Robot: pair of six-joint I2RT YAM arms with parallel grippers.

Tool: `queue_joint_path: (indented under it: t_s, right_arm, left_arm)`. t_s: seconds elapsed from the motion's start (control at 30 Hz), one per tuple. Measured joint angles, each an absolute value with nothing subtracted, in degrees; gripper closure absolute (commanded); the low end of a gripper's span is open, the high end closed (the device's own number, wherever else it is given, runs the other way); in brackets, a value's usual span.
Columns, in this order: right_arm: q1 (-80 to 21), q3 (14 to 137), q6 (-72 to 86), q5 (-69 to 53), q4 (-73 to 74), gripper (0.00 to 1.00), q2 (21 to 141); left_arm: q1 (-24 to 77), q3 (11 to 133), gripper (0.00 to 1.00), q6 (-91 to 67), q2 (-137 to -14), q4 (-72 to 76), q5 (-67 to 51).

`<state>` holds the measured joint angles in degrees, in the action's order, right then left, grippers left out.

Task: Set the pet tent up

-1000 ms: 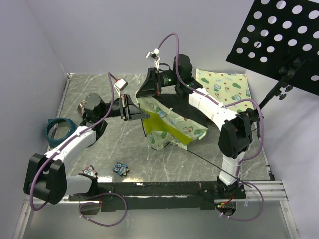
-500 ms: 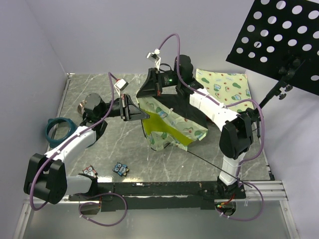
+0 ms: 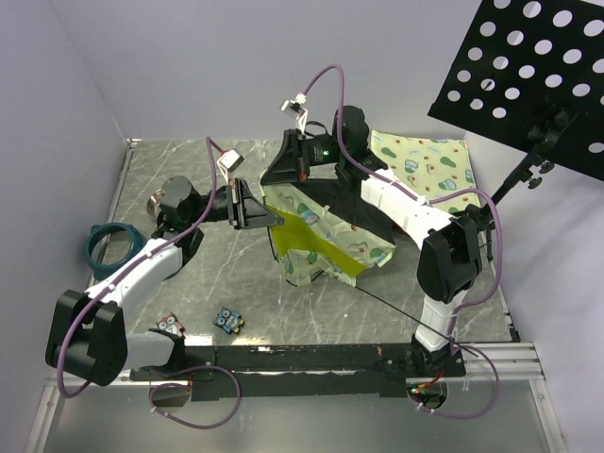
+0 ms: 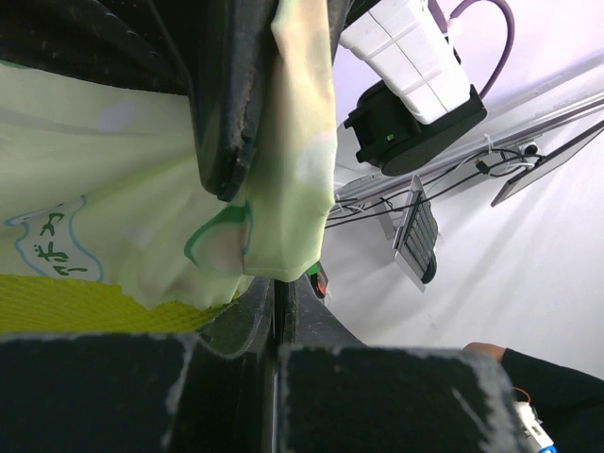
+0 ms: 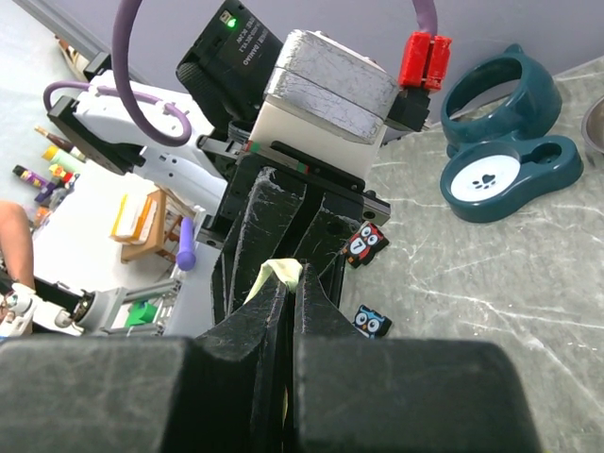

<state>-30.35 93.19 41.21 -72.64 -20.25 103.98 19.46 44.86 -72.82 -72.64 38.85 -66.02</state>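
Counted one pet tent (image 3: pixel 326 236), slumped and unraised near the middle of the table (image 3: pixel 189 160), a little toward the right half. Counted two pincers on it, left gripper (image 3: pixel 274 219) and right gripper (image 3: pixel 267 179), set tip to tip at the tent's left rear corner. In the left wrist view, found the left gripper (image 4: pixel 280 293) closed to a hairline slit, with the pale cloth edge running down into its tips. In the right wrist view, found the right gripper (image 5: pixel 286 283) likewise pressed together on a small fold of cream cloth.

Counted one flat mat (image 3: pixel 425 160) of like print at the right rear, one teal bowl (image 3: pixel 113 245) by the left edge, and one metal bowl (image 3: pixel 156 203) just behind it. Also counted two owl tiles (image 3: pixel 227 320) near the front edge, and one thin dark rod (image 3: pixel 396 307) slanting from the tent's front hem toward the right arm's base. Noted one black perforated panel (image 3: pixel 528 66) overhanging the right rear corner.

Found open tabletop between tent and teal bowl, and a narrower strip in front of the tent.

Showed soft, creased fabric, a lime-yellow mesh panel and a black base sheet; grey, veined, stone-look top; matte, rough-grained black fingers (image 4: pixel 226 94).
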Motion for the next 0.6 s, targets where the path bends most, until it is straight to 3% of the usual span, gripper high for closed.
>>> queue_joint_path:
  t_s: [0.6]
  right_arm:
    - [-30.2, 85.0, 41.5, -71.5, -24.8, 1.00, 98.5]
  left_arm:
    - [19.6, 46.4, 0.99, -70.5, -73.5, 34.3, -70.1]
